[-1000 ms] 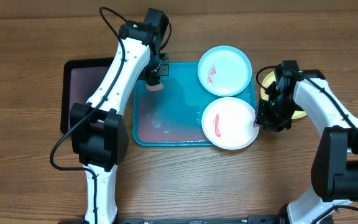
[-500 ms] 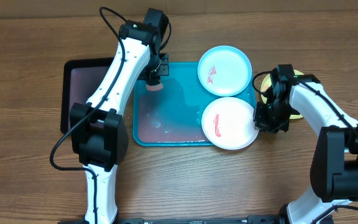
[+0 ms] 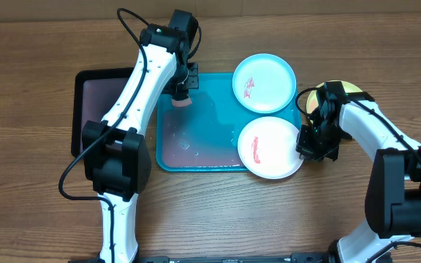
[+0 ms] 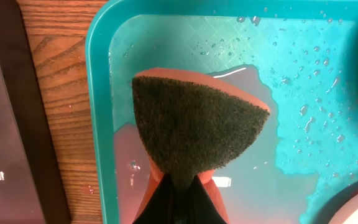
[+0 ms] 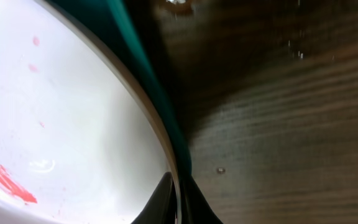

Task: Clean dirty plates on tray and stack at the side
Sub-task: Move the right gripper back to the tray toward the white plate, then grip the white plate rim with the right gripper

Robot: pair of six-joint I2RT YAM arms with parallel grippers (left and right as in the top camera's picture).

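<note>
Three round plates show from overhead. The white plate (image 3: 270,146) sits at the near right corner of the turquoise tray (image 3: 196,157), overhanging its rim, with a long red smear (image 3: 256,149) left of its middle. The light blue plate (image 3: 264,82) sits at the tray's far right corner, poking past the far rim and carrying smaller red marks (image 3: 250,88). The yellow-green plate (image 3: 349,88) lies on the wooden table (image 3: 35,190) just right of the tray, mostly hidden under the right arm. The right end effector (image 3: 303,146) is at the white plate's right edge. In the right wrist view its dark fingertips (image 5: 166,196) are pressed together on the plate's rim (image 5: 148,118), with the tray's teal edge (image 5: 166,118) directly beneath and the table (image 5: 278,124) beyond. The left end effector (image 3: 182,91) hangs over the far left corner of the tray, pinching an orange sponge (image 4: 197,127). The sponge's dark scouring face is turned to the left wrist camera, and its body is squeezed narrow between the fingers (image 4: 179,202). Under it the tray floor holds a shallow pinkish pool of water (image 4: 129,162) and scattered droplets (image 4: 303,62). A smaller black tray (image 3: 101,109) rests on the table just left of the turquoise one, partly covered by the left arm.
</note>
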